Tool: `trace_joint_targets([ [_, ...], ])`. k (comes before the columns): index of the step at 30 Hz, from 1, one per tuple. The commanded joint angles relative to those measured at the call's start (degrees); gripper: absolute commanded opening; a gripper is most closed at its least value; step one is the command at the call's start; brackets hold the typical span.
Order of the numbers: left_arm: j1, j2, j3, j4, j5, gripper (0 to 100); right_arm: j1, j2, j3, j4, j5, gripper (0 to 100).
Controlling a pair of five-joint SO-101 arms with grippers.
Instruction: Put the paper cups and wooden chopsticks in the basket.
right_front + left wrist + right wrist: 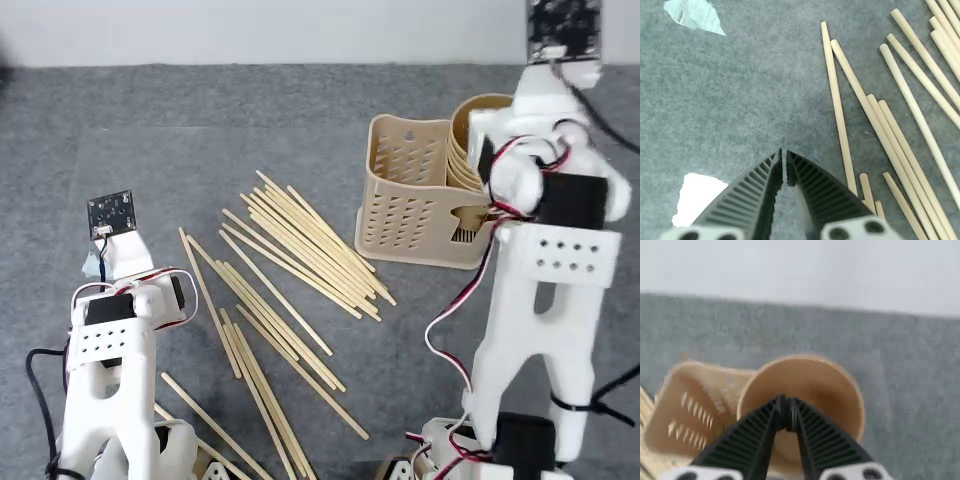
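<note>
A beige perforated plastic basket (410,225) stands upright on the grey surface (150,130). A nested stack of tan paper cups (460,150) sits in its right end, leaning. Pale wooden chopsticks (310,250) lie loose on the surface left of the basket, in slanted, overlapping bundles.

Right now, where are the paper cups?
In the high view, the stacked paper cups lean in the right end of the basket, at the table's far right, right of the scattered chopsticks.
</note>
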Motion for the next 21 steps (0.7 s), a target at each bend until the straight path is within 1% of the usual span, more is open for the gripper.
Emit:
trace_joint_targets([
  [1, -0.18, -1.58, -0.4, -1.05, -0.53, 1, 1.71, -1.54, 7.82, -6.11, 2.81, 0.9],
  [4, -0.18, -1.58, -0.4, -1.05, -0.53, 1, 3.21, -3.56, 18.29, -13.41, 4.66, 0.9],
  [8, -0.18, -1.58, -0.4, -1.05, -0.53, 1, 4.97, -7.6, 31.47, -25.36, 4.66, 0.9],
  [12, -0.09, -1.58, -0.4, -1.05, -0.53, 1, 5.05, -11.65, 38.42, -33.27, 4.75, 0.9],
  [15, -0.09, -1.58, -0.4, -1.05, -0.53, 1, 4.97, -14.9, 37.01, -33.45, 4.4, 0.9],
  [17, -0.09, -1.58, -0.4, -1.05, -0.53, 1, 4.09, -16.92, 34.11, -31.52, 4.31, 0.9],
  [21, -0.09, -1.58, -0.4, -1.05, -0.53, 1, 1.8, -18.33, 23.74, -21.32, 3.78, 0.9],
])
